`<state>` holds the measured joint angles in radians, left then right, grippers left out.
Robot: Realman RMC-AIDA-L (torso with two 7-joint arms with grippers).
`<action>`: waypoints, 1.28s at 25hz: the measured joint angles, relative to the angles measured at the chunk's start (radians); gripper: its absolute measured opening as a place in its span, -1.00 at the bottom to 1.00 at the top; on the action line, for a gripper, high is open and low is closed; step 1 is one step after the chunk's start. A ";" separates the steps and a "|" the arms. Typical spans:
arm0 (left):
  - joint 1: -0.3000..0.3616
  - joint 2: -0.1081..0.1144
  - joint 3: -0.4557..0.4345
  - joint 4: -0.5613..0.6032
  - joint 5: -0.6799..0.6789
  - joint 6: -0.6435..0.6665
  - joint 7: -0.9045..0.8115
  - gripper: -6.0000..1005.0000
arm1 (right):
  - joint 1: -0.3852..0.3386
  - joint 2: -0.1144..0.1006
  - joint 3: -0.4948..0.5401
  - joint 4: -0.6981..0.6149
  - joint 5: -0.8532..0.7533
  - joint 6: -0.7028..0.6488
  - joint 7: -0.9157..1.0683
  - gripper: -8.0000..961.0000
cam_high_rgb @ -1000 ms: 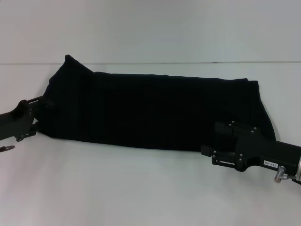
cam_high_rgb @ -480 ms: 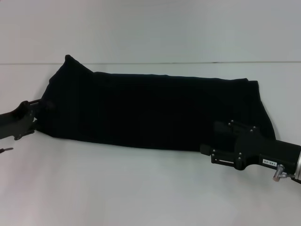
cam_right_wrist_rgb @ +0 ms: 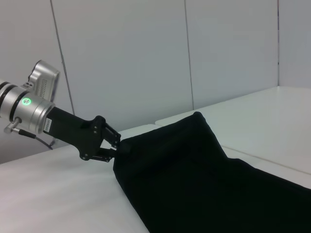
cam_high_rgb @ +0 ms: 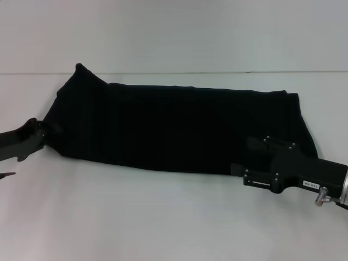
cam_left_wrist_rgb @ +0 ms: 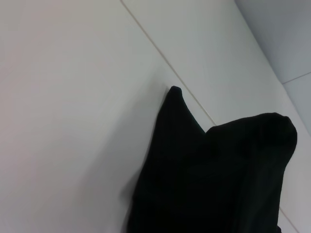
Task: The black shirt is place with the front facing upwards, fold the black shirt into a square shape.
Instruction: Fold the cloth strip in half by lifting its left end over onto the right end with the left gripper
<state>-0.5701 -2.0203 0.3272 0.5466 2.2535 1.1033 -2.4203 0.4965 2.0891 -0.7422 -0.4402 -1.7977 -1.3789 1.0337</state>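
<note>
black shirt [cam_high_rgb: 174,128] lies folded into a long band across the middle of the white worktop [cam_high_rgb: 163,217], running left to right in the head view. No lettering or label showing, only plain black cloth. Far long edge is fairly straight, with one pointed corner [cam_high_rgb: 79,67] sticking up at the far left end. Near long edge slopes down toward the right. Right end is rounded and drapes out toward the worktop's right side.

Room: wide bare worktop in front of the near edge, from the left side across to the right arm. Narrower bare strip behind the far edge, up to a seam line [cam_high_rgb: 217,72] in the surface. Some free surface past both short ends. White wall panels [cam_right_wrist_rgb: 146,53] behind.

left gripper [cam_high_rgb: 48,130] sits at the shirt's left end, low, level with the cloth. In the right wrist view its fingers [cam_right_wrist_rgb: 114,145] are closed down narrow, tips right at the cloth's end fold and apparently pinching it; contact is dark on dark, so the grip itself is not fully clear. Left wrist view shows only the shirt's pointed corner and bunched end on the worktop.

right gripper [cam_high_rgb: 244,163] is at the near right part of the shirt, over the near edge. Its tips merge with the black cloth, so cannot tell how far apart they are or whether they have hold.
</note>
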 joint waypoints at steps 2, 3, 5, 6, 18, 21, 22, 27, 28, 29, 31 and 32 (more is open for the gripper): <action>0.002 0.000 -0.001 0.001 0.000 0.005 0.000 -0.35 | 0.001 0.000 0.001 0.000 0.000 0.000 0.000 0.79; 0.003 -0.001 -0.002 0.001 0.000 0.007 0.000 -0.44 | 0.001 0.000 0.001 0.000 0.000 0.000 0.000 0.79; 0.004 -0.001 -0.002 0.001 0.000 0.010 0.000 -0.57 | 0.002 0.000 0.001 -0.001 0.000 0.000 0.000 0.79; 0.004 -0.001 -0.002 0.001 0.000 0.012 0.000 -0.64 | 0.002 0.000 0.001 -0.001 0.000 0.000 0.000 0.79; 0.020 -0.003 -0.019 0.001 -0.007 0.088 -0.003 -0.98 | 0.000 0.000 0.009 -0.001 0.002 -0.001 0.001 0.78; 0.034 -0.003 -0.052 0.001 -0.008 0.120 -0.001 -0.98 | -0.005 -0.001 0.025 -0.003 0.004 -0.008 0.002 0.78; 0.041 -0.003 -0.064 0.002 -0.008 0.130 0.000 -0.98 | -0.007 -0.001 0.031 -0.005 0.004 -0.010 0.005 0.78; 0.086 -0.008 -0.128 0.023 -0.009 0.195 0.004 -0.98 | -0.009 -0.006 0.044 -0.008 0.005 -0.011 0.033 0.78; 0.094 -0.009 -0.140 0.025 -0.009 0.206 0.007 -0.98 | -0.010 -0.008 0.045 -0.009 0.005 -0.011 0.037 0.78; 0.105 -0.011 -0.154 0.025 -0.009 0.216 0.012 -0.98 | -0.010 -0.009 0.045 -0.009 0.005 -0.011 0.039 0.77; 0.123 -0.016 -0.179 0.025 -0.009 0.234 0.023 -0.98 | -0.010 -0.009 0.050 -0.009 0.005 -0.011 0.040 0.77; 0.132 -0.017 -0.191 0.025 -0.010 0.245 0.030 -0.98 | -0.010 -0.009 0.053 -0.009 0.005 -0.011 0.040 0.77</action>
<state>-0.4385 -2.0378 0.1361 0.5718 2.2439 1.3479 -2.3907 0.4862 2.0798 -0.6896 -0.4495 -1.7931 -1.3897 1.0734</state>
